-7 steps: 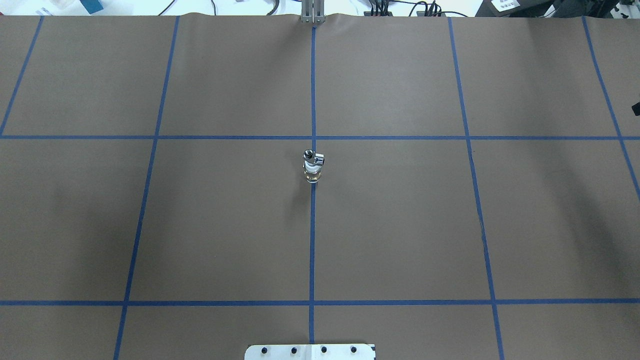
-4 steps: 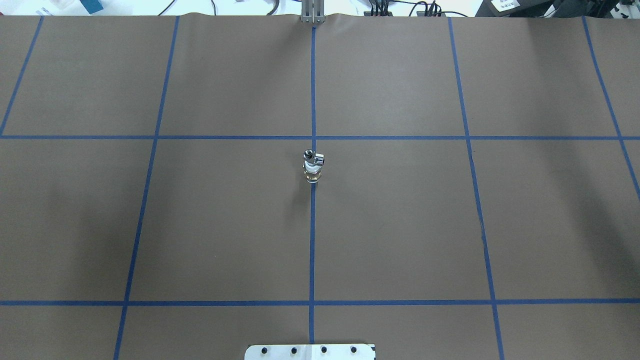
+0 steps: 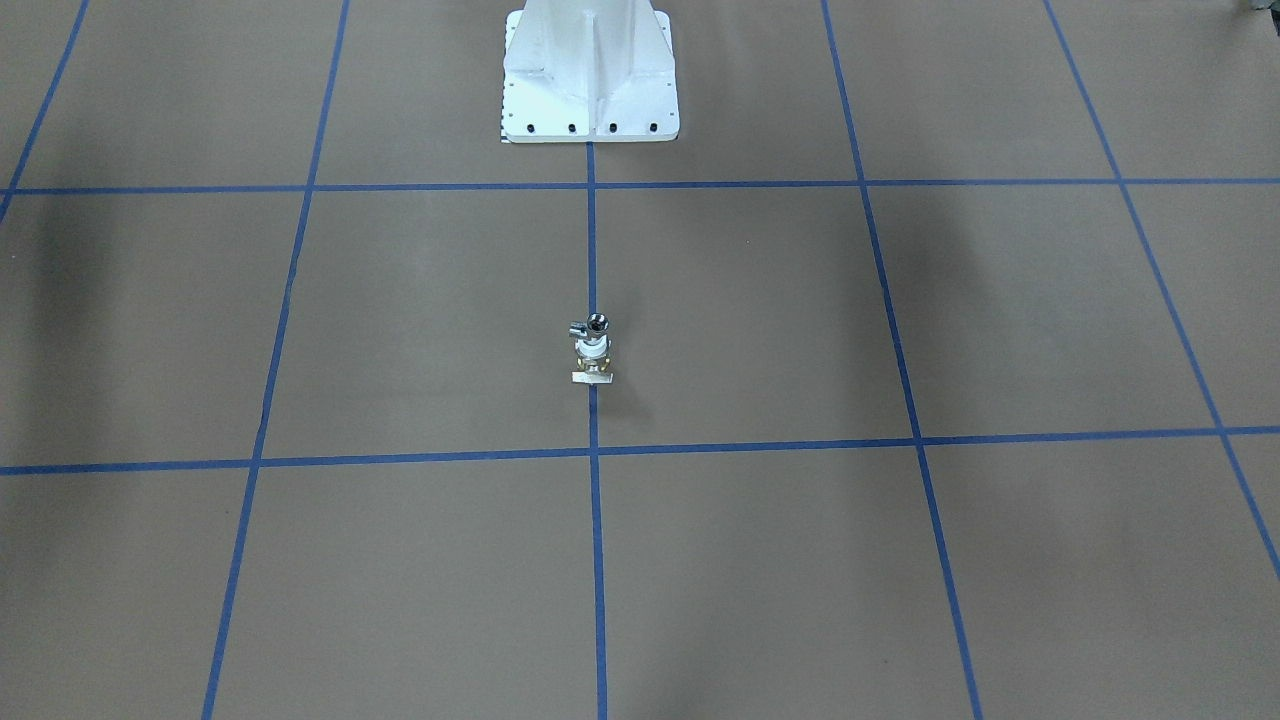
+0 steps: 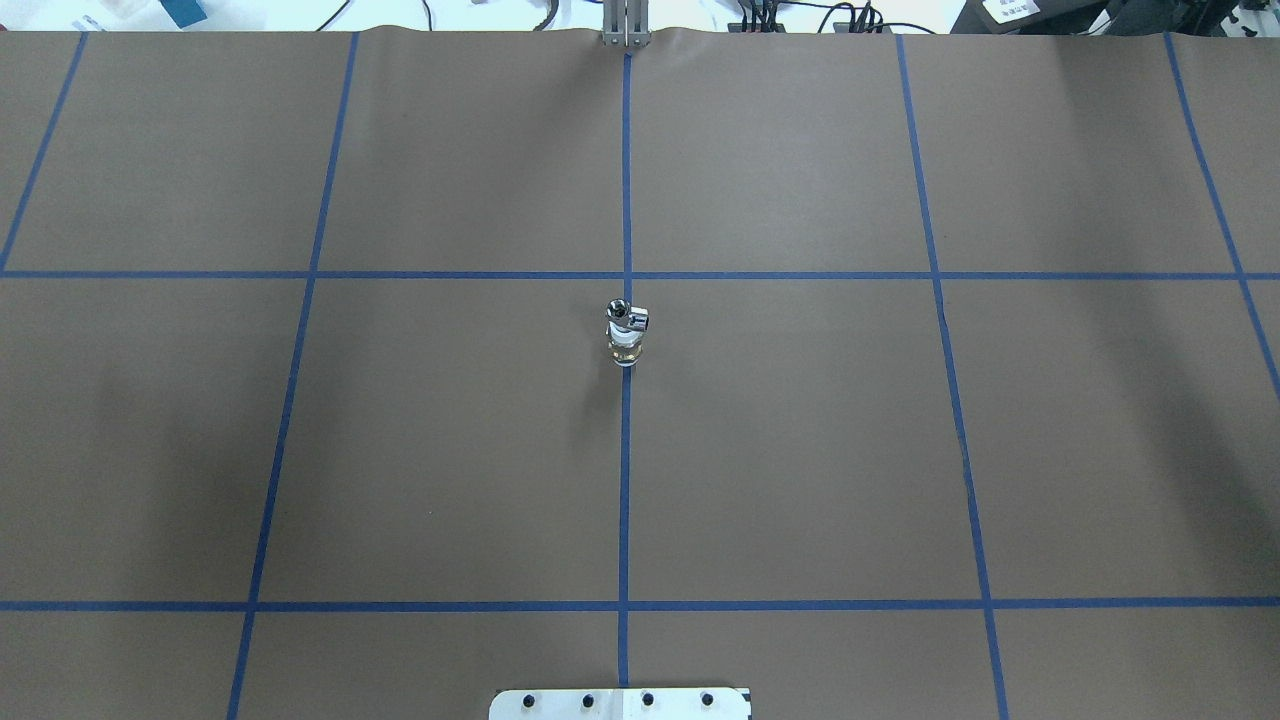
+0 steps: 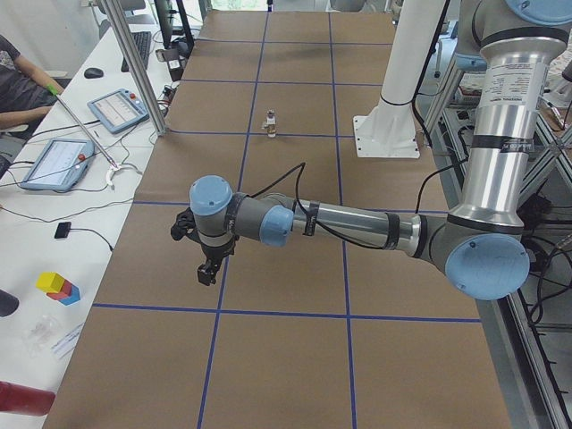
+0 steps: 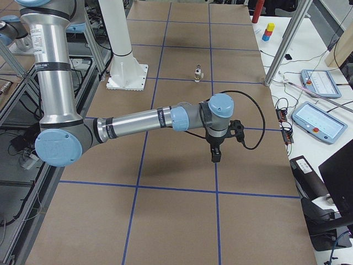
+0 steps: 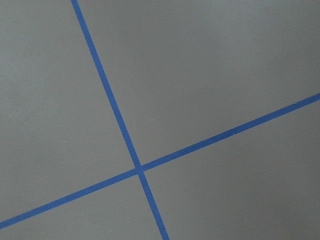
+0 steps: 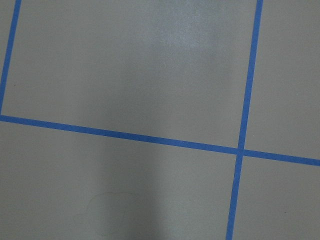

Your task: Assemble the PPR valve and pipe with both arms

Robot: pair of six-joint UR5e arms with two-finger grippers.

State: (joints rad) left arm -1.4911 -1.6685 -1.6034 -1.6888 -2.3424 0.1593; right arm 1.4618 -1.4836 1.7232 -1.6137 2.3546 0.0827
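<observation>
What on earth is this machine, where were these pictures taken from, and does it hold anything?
It is a robot: two grey jointed arms and a white bolted pedestal. Two pictures look down on the brown paper-covered table with blue tape lines, one from behind the robot, one facing it. Two are from the table's ends: one shows the left arm, the other the right arm. Two wrist cameras show only paper and tape. One small metal-and-white valve piece stands upright on the middle line. The black left tool and right tool hang above bare paper; I see nothing held, and cannot tell whether they are open or shut.
</observation>
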